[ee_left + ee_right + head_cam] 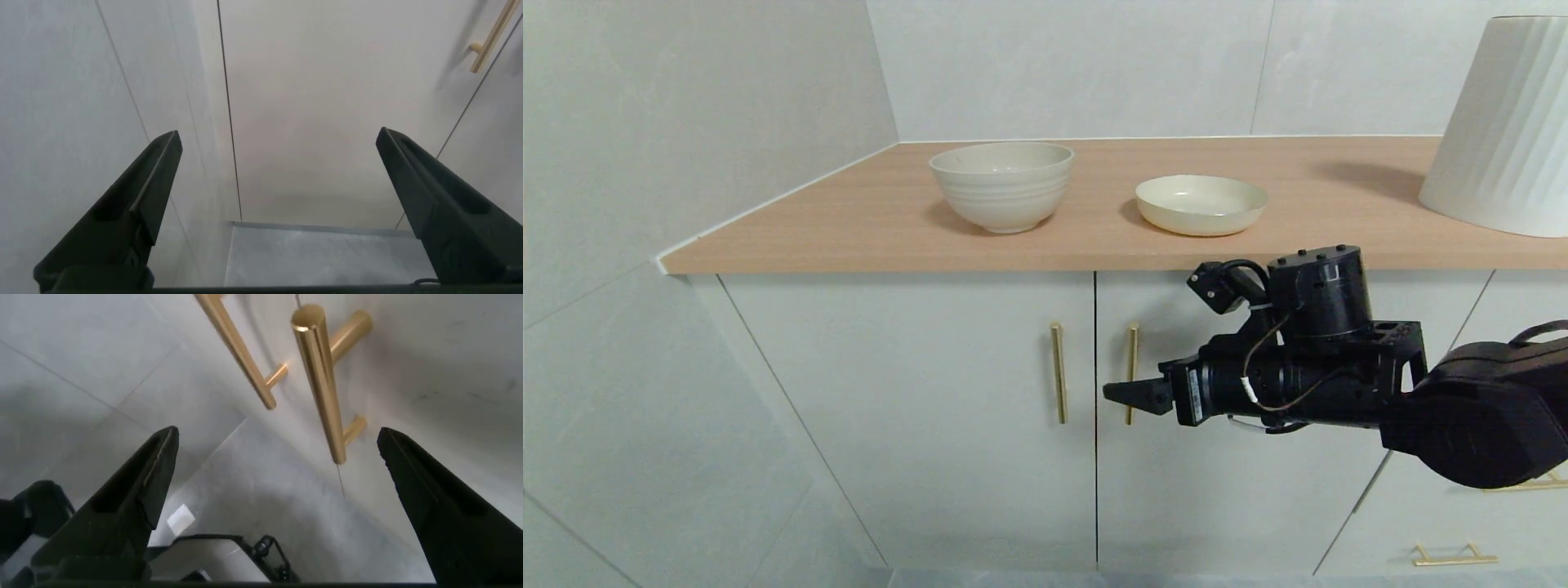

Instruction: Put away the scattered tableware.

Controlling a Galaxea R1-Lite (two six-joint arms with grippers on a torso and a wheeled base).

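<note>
A deep cream bowl [1002, 184] and a shallow cream dish [1201, 204] stand apart on the wooden countertop [849, 220]. Below the counter, my right gripper [1123, 394] points at the cabinet front, level with the right door's gold handle [1131, 371]. In the right wrist view the right gripper [276, 439] is open with nothing in it, and that handle [315, 384] lies between the fingers but farther off. My left gripper [278, 137] is open and holds nothing, facing a pale cabinet panel low near the floor.
The left door's gold handle [1058, 371] stands just across the door seam. A tall white ribbed shade [1503, 122] stands on the counter's right end. Small gold drawer handles [1454, 557] are at lower right. A wall closes off the left side.
</note>
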